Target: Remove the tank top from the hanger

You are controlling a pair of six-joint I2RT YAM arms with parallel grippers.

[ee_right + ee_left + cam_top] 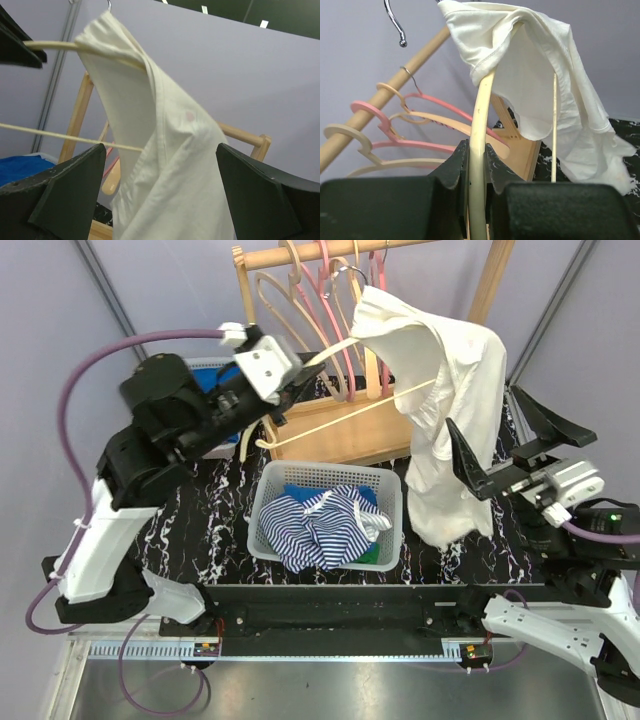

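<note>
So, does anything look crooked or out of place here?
Yes. The hanger, clamped in the left gripper, sits tilted, and the white tank top hangs bunched over one end of it instead of spread across both shoulders.

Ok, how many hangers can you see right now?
5: one hanger under the tank top, gripped by the left hand; four on the rod, two cream ones and two pink ones. They overlap, so more may hide.

The hanger (479, 115) before the rack (350, 445), basket (262, 515) beneath
The tank top (450, 400) hangs on the hanger's right end, my left end effector (476, 162) on its left; the basket sits on the surface (200, 530).
</note>
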